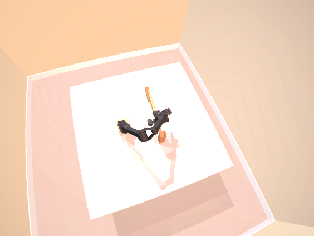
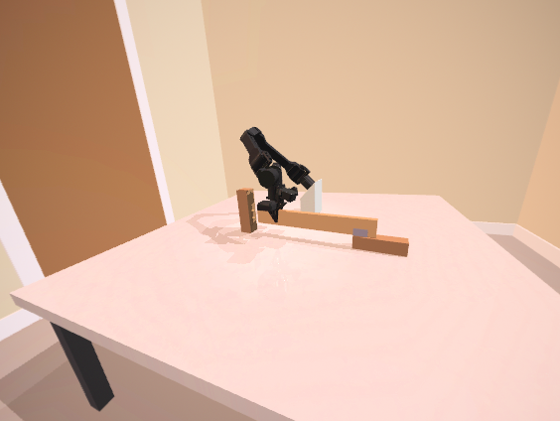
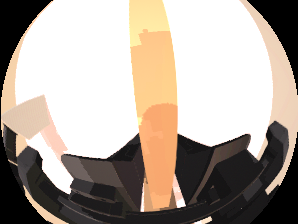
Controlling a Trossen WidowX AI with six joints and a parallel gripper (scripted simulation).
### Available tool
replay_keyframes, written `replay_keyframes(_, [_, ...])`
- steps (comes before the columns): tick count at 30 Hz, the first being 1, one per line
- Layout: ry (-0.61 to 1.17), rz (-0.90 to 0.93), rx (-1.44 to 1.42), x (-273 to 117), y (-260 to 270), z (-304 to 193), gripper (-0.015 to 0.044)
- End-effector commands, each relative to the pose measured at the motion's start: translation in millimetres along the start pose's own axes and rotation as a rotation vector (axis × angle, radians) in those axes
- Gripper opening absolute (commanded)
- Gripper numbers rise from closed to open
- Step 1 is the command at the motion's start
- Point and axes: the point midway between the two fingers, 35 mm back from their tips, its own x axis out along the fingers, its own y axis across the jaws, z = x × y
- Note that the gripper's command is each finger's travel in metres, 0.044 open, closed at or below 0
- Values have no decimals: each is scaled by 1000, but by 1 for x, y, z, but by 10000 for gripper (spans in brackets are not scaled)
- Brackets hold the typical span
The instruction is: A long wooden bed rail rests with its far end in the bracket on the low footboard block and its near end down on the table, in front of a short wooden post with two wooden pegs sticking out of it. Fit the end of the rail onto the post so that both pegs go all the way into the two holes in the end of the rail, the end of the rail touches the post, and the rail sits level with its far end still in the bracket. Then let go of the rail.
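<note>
The long wooden rail [image 1: 152,102] [image 2: 323,221] [image 3: 156,75] looks close to level, its near end off the table. Its far end sits at the grey bracket [image 2: 360,232] on the low footboard block [image 1: 146,89] [image 2: 389,246]. My gripper [image 2: 276,216] [image 3: 154,133] is shut on the rail near its post end, one finger on each side. The upright post [image 1: 162,137] [image 2: 245,210] stands just beyond that end. Light pegs [image 2: 254,207] show at the post's face, with a narrow gap to the rail. Whether the peg tips are in the holes cannot be told.
The arm's base [image 1: 122,126] stands on the table to one side of the rail, by a pale upright panel [image 2: 312,199]. The arm [image 1: 143,136] [image 2: 268,174] arches above the rail's post end. The table's edge [image 2: 149,364] runs across the front in the exterior view.
</note>
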Motion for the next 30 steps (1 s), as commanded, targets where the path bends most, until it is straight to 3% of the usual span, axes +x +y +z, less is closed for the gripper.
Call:
replay_keyframes(1, [-1, -2, -3, -1, 0, -1, 0])
replay_keyframes(30, [-1, -2, -4, -1, 0, -10, 0])
